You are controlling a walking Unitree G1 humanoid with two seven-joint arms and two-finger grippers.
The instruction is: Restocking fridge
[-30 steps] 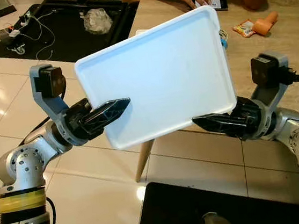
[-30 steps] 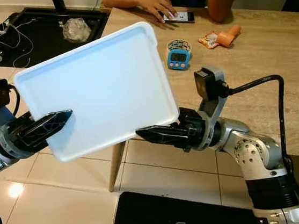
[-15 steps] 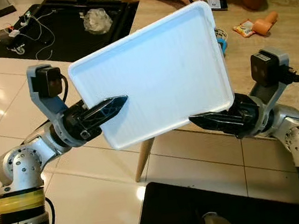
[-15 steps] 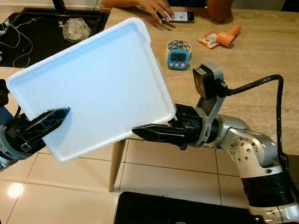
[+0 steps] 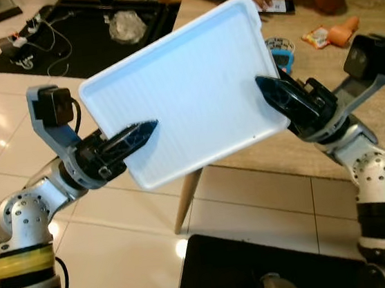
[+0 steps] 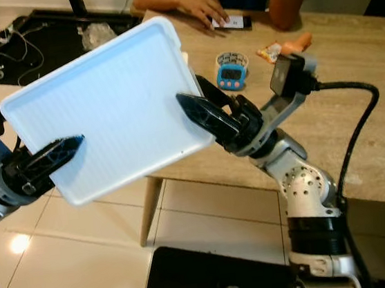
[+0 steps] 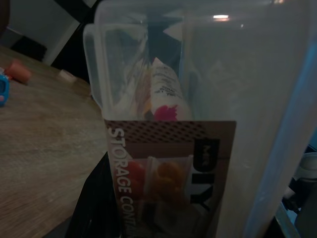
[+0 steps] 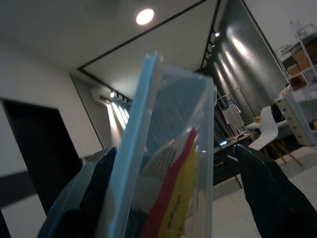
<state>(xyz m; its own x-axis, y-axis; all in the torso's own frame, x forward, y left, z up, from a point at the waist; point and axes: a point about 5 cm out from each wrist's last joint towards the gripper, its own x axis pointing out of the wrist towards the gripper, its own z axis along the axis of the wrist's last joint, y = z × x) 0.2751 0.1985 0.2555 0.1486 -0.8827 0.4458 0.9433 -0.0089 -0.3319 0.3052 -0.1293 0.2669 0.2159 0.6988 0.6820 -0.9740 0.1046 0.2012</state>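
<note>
Between our two grippers, above the table's (image 5: pixel 358 132) edge, we hold a lidded storage box (image 5: pixel 186 89) tilted. Left gripper (image 5: pixel 133 138) clamps one edge and right gripper (image 5: pixel 277 96) is open around the opposite edge. We should level it gently, squeezing evenly so nothing inside shifts.

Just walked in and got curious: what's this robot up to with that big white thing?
It is holding a clear storage container with a white lid up in the air, tilted, above the floor beside a wooden table. Its left tool grips one side and its right tool is open around the other. A person sits at the table's far end, near a blue timer.
</note>
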